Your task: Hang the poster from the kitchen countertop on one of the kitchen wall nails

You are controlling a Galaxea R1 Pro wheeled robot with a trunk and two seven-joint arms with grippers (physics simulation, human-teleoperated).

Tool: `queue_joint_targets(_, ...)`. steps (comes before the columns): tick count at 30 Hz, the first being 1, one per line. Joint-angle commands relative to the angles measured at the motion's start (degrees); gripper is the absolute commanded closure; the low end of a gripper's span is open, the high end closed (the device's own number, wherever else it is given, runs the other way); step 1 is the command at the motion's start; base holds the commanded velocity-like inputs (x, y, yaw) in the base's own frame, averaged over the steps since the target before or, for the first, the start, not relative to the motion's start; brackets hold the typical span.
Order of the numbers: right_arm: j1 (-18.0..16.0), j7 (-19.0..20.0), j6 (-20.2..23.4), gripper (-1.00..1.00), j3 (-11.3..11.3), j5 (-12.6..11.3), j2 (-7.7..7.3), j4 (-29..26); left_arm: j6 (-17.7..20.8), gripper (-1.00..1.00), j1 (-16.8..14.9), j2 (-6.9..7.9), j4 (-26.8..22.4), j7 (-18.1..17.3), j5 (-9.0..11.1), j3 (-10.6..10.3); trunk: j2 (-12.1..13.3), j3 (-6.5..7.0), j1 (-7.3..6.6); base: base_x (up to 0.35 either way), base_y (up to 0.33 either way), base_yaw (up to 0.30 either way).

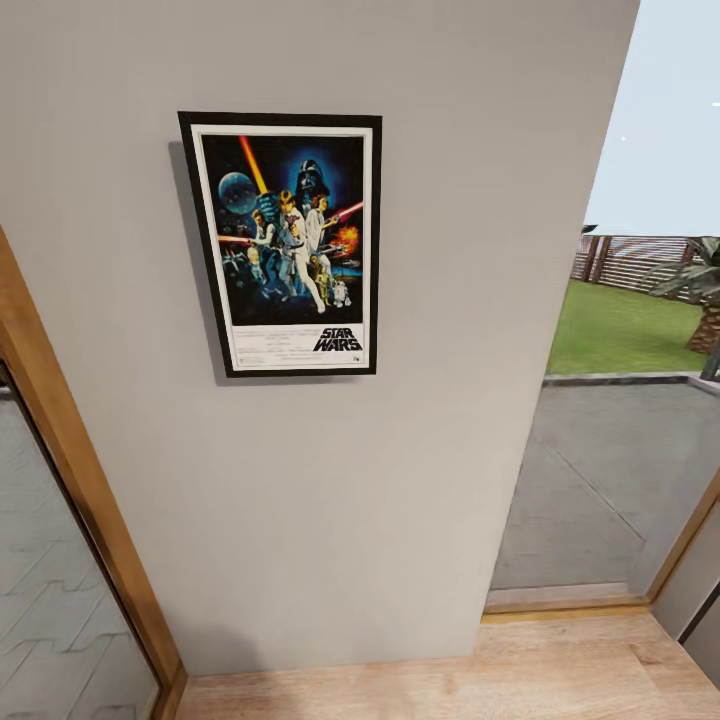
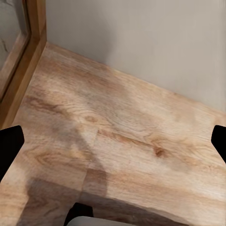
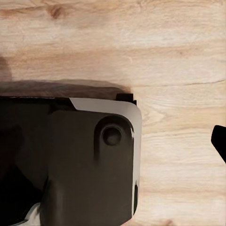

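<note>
The poster (image 1: 287,243) hangs flat and upright on the plain light grey wall (image 1: 400,480), with nothing holding it. Its black frame, white border and "STAR WARS" logo show in full. The wall nail is hidden behind it. The kitchen countertop is out of view. My left gripper (image 2: 113,146) points down at the wooden floor, open, with its dark fingertips (image 2: 9,146) wide apart and nothing between them. My right gripper (image 3: 113,141) also faces the floor, with one dark fingertip (image 3: 220,140) far out at the side above my own dark base (image 3: 70,165), and it holds nothing.
A wooden door frame (image 1: 80,490) runs down the wall's left side. Right of the wall, a glass opening (image 1: 610,480) looks onto paving and a lawn (image 1: 620,330). Light wooden floor (image 1: 450,680) lies at the wall's foot.
</note>
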Motion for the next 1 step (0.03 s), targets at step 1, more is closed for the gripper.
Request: queue_joint_targets(1,-0.05,0.26,-0.12,-1.0,-0.35,0.15,-0.01,0.05,-0.31,-1.0,-0.06,0.0,0.07,-0.16,0.42,-0.48,-0.12,-0.12,0.03,0.0,0.0,0.0)
